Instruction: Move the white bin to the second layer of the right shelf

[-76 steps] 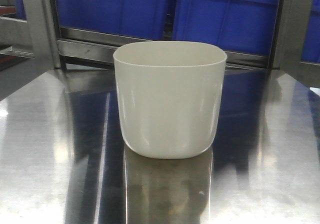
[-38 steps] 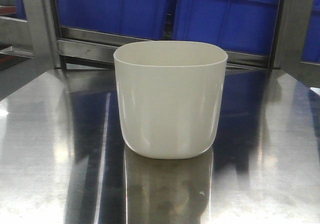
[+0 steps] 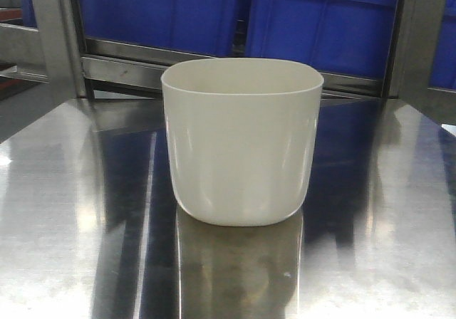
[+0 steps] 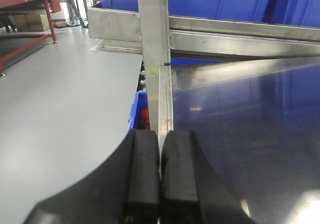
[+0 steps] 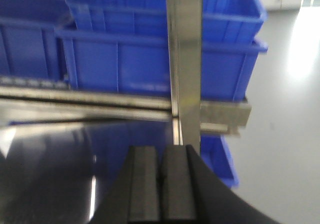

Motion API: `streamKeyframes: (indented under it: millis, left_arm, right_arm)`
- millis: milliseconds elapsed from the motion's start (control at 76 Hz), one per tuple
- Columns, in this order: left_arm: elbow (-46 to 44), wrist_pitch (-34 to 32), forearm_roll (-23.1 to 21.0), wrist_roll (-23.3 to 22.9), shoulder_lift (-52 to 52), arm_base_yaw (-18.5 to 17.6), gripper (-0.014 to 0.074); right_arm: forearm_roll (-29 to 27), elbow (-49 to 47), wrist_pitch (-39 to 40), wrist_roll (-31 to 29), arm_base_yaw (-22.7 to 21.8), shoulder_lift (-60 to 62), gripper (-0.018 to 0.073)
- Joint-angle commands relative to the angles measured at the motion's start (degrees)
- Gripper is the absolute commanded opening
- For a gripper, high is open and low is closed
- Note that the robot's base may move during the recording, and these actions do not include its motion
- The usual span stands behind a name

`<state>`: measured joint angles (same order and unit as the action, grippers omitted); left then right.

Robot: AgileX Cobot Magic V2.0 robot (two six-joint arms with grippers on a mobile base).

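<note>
Nothing has shifted: the white bin [image 3: 242, 144] sits untouched on the worktop [image 3: 71, 212]. Left claw [image 4: 160, 184] and right claw [image 5: 161, 184] are clenched empty; they should spread before flanking it.

White bin [image 3: 242, 148]: smooth, glossy cream plastic. Table [image 3: 64, 226]: mirror-polished stainless steel, faintly streaked. Blue crates [image 3: 320, 20]: plastic, duller sheen. Shelf rail [image 3: 142, 73]: brushed steel, scuffed. Left gripper [image 4: 160, 136] and right gripper [image 5: 161, 151]: matt black pads.
</note>
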<state>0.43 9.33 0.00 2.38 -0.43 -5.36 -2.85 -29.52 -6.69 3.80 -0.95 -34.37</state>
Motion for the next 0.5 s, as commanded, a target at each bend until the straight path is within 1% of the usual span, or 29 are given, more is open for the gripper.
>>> streamKeyframes:
  millis: [0,92,197,276,395,487]
  left_arm:
    - [2.11,-4.90,0.00,-0.18,-0.81,-0.26,0.0085]
    - [2.11,-4.90,0.00,-0.18,-0.81,-0.26,0.0085]
    - [2.11,-4.90,0.00,-0.18,-0.81,-0.26,0.0085]
    - [2.11,-4.90,0.00,-0.18,-0.81,-0.26,0.0085]
    - [2.11,-4.90,0.00,-0.18,-0.81,-0.26,0.0085]
    - [2.11,-4.90,0.00,-0.18,-0.81,-0.26,0.0085]
  right_arm:
    - [-1.00,-9.83,-7.22,0.18,-0.10,-6.08,0.0055]
    - [-2.24,-19.60,-19.15,0.18,0.92,-12.97,0.0055]
    - [-1.74,-27.53,-28.46,0.18,2.23,-19.43,0.0055]
    - [-1.74,-32.65,-34.34,0.18,3.36,-24.19,0.0055]
    - [-1.74,-36.95,-42.56,0.18,5.95,-30.86,0.0055]
    - [-1.74,-38.77,-45.70,0.13,9.24,-34.70,0.0055]
